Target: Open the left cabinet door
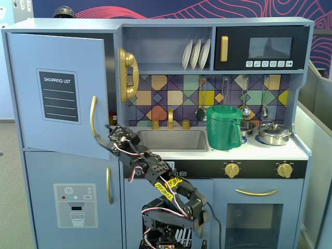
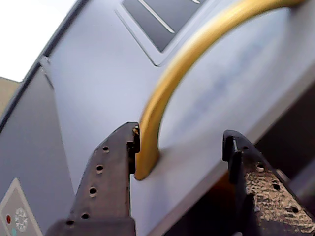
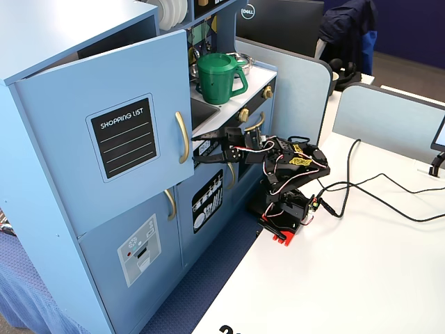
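Your gripper [image 2: 179, 142] has its jaws spread wide, nothing clamped between them. In the wrist view the left finger [image 2: 106, 182] touches the lower end of the gold handle [image 2: 170, 83], while the right finger [image 2: 256, 182] sits apart, past the door's edge. The left cabinet door [image 1: 57, 88], with its black SHOPPING LIST panel [image 3: 125, 136], stands swung partly out from the cabinet, hinged at its left side in both fixed views. Your arm [image 1: 155, 174] reaches up and leftward from its base [image 3: 281, 216] on the white table [image 3: 361, 278], stretched nearly level toward the handle's foot. On the counter, a green pitcher [image 1: 224, 127] stands beside the sink [image 1: 171, 140]; its contents can't be seen.
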`<state>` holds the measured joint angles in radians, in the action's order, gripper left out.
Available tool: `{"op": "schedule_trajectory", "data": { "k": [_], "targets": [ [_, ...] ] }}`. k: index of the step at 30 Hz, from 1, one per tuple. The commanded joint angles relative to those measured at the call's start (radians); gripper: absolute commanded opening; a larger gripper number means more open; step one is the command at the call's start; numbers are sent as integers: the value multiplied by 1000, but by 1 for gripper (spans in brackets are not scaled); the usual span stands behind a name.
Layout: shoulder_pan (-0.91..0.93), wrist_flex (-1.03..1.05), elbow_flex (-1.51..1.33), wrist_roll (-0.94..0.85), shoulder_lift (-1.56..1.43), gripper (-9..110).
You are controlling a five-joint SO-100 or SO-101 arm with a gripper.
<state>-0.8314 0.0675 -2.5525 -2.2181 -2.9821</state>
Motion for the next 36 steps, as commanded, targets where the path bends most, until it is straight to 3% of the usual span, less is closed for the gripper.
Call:
{"op": "schedule_trajectory", "data": {
  "k": [1, 11, 20, 28, 36],
  "targets": [
    [67, 20, -5, 41, -69, 14],
    [198, 106, 11, 140, -150, 13],
    [299, 72, 77, 238, 92, 11],
    [135, -55, 178, 112, 279, 12],
    [-48, -77, 173, -14, 276, 12]
  ]
}}
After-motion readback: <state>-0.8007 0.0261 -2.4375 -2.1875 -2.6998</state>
